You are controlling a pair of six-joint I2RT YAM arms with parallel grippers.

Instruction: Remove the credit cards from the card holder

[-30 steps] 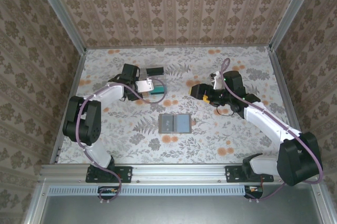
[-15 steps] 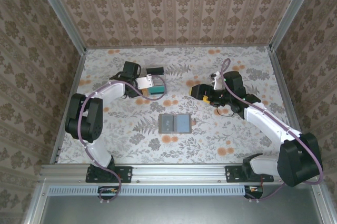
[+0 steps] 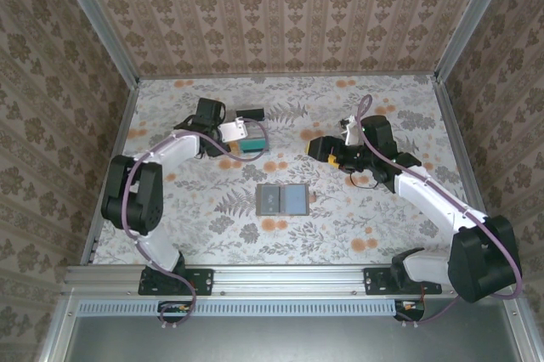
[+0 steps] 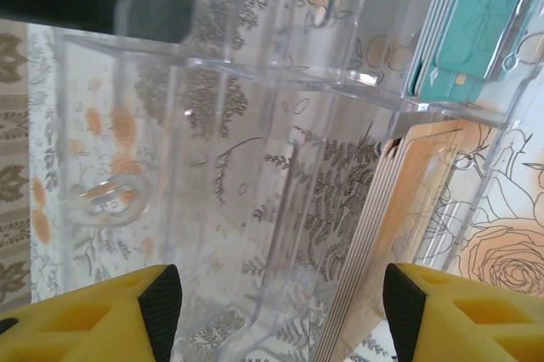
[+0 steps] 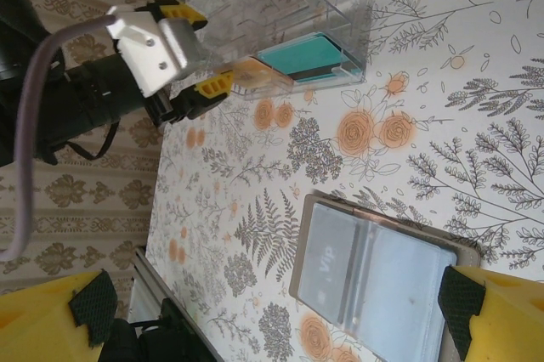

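Note:
The card holder [image 3: 282, 200] lies open and flat at mid-table, grey-blue inside, and a grey card marked VIP [image 5: 327, 264] shows in one pocket of the card holder [image 5: 382, 281]. A clear tray [image 3: 246, 134] at the back left holds teal credit cards [image 4: 484, 22] and a stack of peach-orange cards [image 4: 416, 200] on edge. My left gripper [image 4: 280, 315] is open right at the tray, its pads wide apart on either side of a tray wall and the orange stack's edge, gripping nothing. My right gripper [image 5: 278, 311] hovers open above the holder, to its back right [image 3: 319, 148].
A black block [image 3: 249, 113] sits at the tray's far end. The left gripper [image 5: 206, 48] and its arm crowd the tray's left side. The enclosure's patterned walls and metal frame [image 3: 272, 279] bound the flowered table.
The left gripper has drawn back slightly along the tray and its jaws have widened a little. The right arm and the card holder have not moved.

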